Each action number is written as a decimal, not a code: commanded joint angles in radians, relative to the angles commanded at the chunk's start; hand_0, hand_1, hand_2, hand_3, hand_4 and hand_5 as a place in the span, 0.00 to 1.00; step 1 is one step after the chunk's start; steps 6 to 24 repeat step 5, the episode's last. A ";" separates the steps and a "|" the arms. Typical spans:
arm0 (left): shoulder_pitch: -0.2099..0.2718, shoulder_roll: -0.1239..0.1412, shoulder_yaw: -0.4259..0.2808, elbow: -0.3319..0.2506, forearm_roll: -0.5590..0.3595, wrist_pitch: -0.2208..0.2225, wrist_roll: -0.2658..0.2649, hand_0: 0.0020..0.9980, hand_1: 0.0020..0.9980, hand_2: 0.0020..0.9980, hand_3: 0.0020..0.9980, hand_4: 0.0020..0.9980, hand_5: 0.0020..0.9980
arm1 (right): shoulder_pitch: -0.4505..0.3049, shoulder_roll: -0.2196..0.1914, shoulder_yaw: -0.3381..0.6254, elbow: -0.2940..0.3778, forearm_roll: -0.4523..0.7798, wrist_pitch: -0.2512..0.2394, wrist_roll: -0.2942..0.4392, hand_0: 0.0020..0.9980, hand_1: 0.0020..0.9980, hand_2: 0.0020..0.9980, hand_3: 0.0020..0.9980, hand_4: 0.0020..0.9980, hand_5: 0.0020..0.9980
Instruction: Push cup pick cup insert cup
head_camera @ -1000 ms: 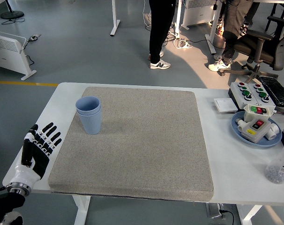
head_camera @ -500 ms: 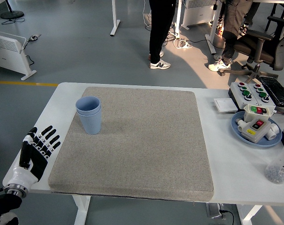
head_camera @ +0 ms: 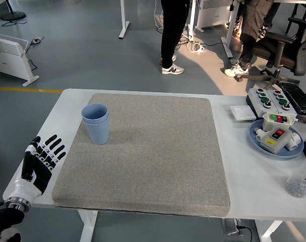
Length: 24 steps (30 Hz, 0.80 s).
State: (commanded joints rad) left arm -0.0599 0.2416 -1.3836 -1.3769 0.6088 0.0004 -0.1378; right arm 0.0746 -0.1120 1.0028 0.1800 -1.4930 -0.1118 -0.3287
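Two light blue cups (head_camera: 96, 123) stand nested, one inside the other, upright on the left part of the grey mat (head_camera: 153, 156). My left hand (head_camera: 41, 159) hovers over the table's left edge, below and left of the cups, well apart from them. Its black fingers are spread and hold nothing. My right hand is out of the picture.
At the right stand a blue plate (head_camera: 275, 146) with a button box on it, a white control box (head_camera: 274, 100), a white card (head_camera: 242, 113) and a clear bottle (head_camera: 300, 180). People and an office chair (head_camera: 284, 43) are beyond the far side.
My left hand drew back toward the lower left corner over the last second, then held almost still. The cups have not moved.
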 joint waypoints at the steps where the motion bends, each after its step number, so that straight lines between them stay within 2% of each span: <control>1: 0.000 0.000 0.000 0.000 0.000 0.000 0.000 0.86 0.86 0.87 0.81 0.61 1.00 | 0.001 0.000 -0.001 0.000 0.001 0.000 0.000 0.53 0.55 0.50 0.54 0.09 0.93; 24: -0.002 -0.001 -0.001 0.000 0.000 0.001 -0.001 0.86 0.86 0.87 0.81 0.61 1.00 | 0.002 0.000 -0.002 0.000 0.004 0.001 0.001 0.53 0.55 0.50 0.54 0.09 0.93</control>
